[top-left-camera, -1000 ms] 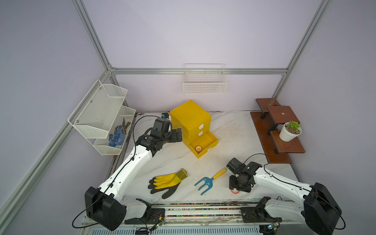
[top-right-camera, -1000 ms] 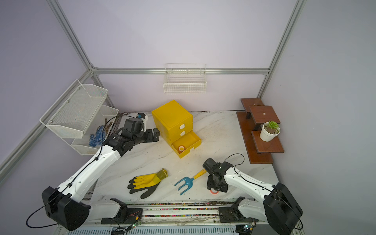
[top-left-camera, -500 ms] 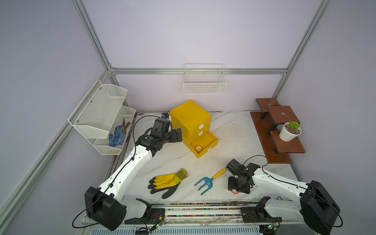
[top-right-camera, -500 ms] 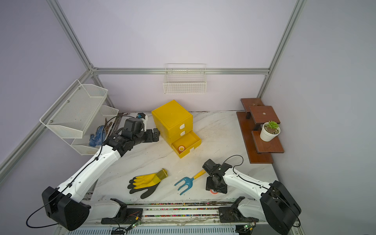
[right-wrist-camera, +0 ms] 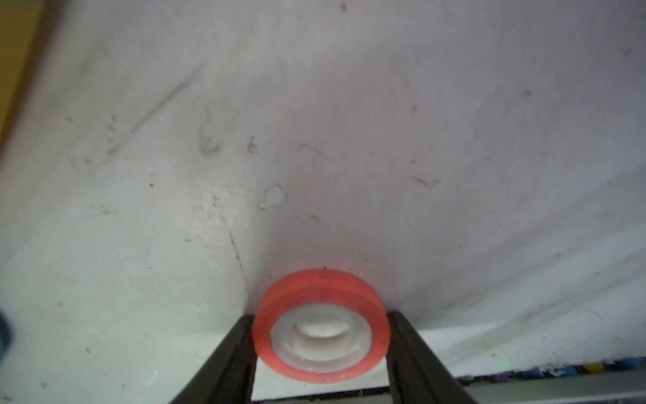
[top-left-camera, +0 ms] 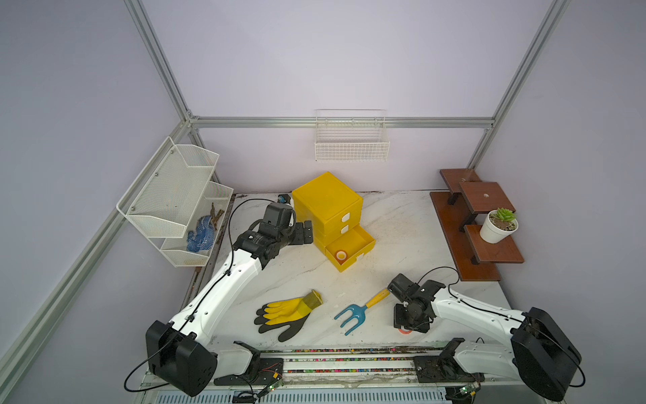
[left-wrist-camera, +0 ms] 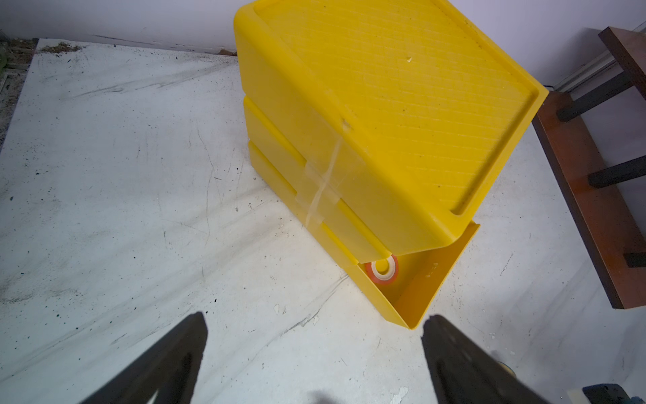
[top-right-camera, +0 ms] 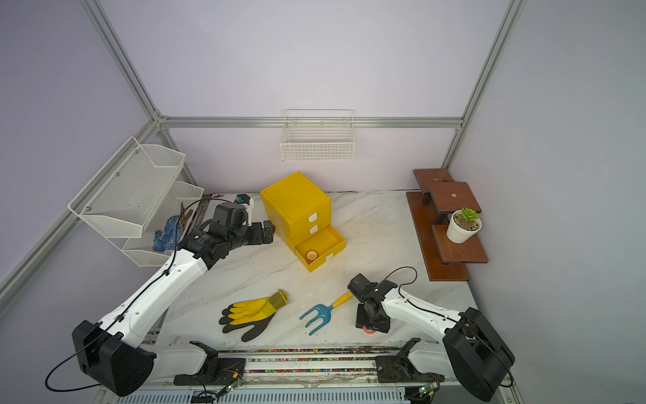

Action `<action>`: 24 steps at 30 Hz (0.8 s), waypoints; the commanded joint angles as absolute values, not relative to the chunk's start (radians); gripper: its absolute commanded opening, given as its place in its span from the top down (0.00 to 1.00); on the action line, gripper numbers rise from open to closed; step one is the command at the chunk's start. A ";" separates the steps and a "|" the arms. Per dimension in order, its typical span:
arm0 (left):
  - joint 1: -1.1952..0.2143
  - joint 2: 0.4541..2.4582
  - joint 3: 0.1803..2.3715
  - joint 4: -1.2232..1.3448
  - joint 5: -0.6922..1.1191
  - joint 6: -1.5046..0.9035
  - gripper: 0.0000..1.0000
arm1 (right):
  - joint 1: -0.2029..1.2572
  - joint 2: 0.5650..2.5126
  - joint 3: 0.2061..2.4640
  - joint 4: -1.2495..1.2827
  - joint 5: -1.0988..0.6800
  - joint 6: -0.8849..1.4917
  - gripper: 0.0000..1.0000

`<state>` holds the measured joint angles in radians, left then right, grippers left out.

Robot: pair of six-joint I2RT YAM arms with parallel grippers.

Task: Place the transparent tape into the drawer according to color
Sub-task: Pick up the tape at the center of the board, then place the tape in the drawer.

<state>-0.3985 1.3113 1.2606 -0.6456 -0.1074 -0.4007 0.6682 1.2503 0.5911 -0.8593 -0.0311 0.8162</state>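
Scuffed marble-look tabletop (top-left-camera: 402, 224) is recorded (lilac walls (top-left-camera: 349, 70), aluminium frame (top-left-camera: 262, 122)); left gripper (left-wrist-camera: 314, 316) is held spread, right gripper (right-wrist-camera: 320, 314) clenched on red-orange tape roll (right-wrist-camera: 320, 290).

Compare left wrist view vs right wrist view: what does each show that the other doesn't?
Left wrist only: yellow plastic drawer cabinet, its bottom drawer open with a red-orange tape roll inside; left gripper open. Right wrist only: a second red-orange roll, pinched by the right gripper. Both: white marbled tabletop.
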 commanded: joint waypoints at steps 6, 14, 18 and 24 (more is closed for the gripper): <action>-0.392 1.318 1.258 -0.615 -0.109 -0.396 0.00 | 0.666 1.155 0.666 -0.717 -0.019 0.745 0.48; -0.391 1.325 1.259 -0.617 -0.112 -0.396 0.00 | 0.664 1.108 0.752 -0.486 -0.069 0.635 0.47; -0.391 1.328 1.258 -0.618 -0.121 -0.394 0.00 | 0.664 1.172 0.792 -0.300 -0.049 0.612 0.47; -0.391 1.334 1.256 -0.618 -0.126 -0.392 0.00 | 0.664 1.351 0.908 -0.090 0.010 0.549 0.47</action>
